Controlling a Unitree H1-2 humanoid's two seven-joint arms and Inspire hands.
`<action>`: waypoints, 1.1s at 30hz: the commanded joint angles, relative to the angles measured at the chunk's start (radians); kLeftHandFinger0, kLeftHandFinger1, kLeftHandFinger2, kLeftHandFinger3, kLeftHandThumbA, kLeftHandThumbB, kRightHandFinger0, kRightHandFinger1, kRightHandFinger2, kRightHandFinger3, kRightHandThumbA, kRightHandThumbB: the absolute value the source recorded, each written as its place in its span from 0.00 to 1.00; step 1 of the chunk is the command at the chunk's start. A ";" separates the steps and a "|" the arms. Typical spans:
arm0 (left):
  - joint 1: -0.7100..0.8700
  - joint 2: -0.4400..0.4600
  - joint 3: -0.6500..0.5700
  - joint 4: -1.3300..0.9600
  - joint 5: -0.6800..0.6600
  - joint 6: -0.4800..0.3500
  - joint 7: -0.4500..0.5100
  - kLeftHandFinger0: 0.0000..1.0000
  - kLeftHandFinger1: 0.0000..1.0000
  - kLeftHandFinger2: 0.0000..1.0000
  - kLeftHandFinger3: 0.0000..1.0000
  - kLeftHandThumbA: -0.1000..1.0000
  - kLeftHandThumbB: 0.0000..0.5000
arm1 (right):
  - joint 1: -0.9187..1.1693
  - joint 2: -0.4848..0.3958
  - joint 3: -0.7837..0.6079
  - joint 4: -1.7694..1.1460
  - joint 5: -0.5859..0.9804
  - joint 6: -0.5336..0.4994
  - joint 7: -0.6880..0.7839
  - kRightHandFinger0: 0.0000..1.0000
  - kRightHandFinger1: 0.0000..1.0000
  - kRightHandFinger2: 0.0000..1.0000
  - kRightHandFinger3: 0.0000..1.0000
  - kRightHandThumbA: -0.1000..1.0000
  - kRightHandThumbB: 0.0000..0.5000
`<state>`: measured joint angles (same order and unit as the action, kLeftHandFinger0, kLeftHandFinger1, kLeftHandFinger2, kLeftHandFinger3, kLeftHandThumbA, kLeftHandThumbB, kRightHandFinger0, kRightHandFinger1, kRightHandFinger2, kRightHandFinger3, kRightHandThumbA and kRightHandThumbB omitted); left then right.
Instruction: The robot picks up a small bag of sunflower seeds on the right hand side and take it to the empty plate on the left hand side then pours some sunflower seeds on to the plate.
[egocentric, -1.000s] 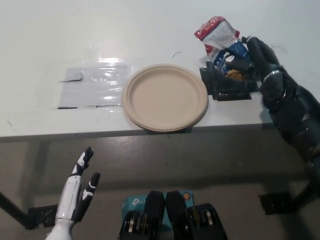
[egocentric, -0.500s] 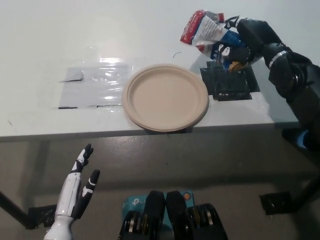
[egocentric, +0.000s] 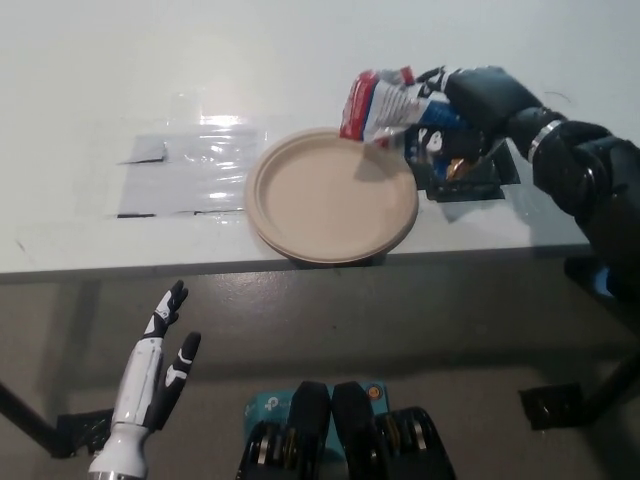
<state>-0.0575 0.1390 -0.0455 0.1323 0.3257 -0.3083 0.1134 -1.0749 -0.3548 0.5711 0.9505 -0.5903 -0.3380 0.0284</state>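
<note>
right hand (egocentric: 478, 100): clamped on bag (egocentric: 392, 105), over plate's (egocentric: 330, 196) far right rim | left hand (egocentric: 152, 380): near left, fingers apart, empty

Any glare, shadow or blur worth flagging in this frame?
Head view: bright glare on the clear plastic sheet taped to the white table; the red, white and blue seed bag in the black right robot hand is slightly blurred and shadows the round beige paper plate.
</note>
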 joint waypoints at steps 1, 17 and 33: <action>-0.021 0.015 0.002 -0.016 -0.002 -0.007 -0.006 1.00 1.00 1.00 1.00 1.00 0.52 | -0.038 -0.007 -0.003 -0.086 -0.021 0.006 0.068 0.01 0.50 0.91 0.94 0.00 0.26; -0.031 0.017 0.002 -0.013 -0.007 -0.005 -0.008 1.00 1.00 1.00 1.00 1.00 0.51 | -0.034 -0.004 0.031 -0.178 -0.077 -0.040 0.186 0.00 0.33 0.75 0.65 0.00 0.42; -0.036 0.022 -0.004 -0.021 0.002 0.001 -0.008 1.00 1.00 1.00 1.00 1.00 0.53 | -0.107 -0.071 0.041 -0.297 -0.116 -0.011 0.382 0.04 0.43 0.87 0.80 0.00 0.45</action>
<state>-0.0792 0.1433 -0.0494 0.1331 0.3218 -0.2981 0.1113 -1.0749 -0.3870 0.6278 0.7322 -0.6951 -0.3664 0.3198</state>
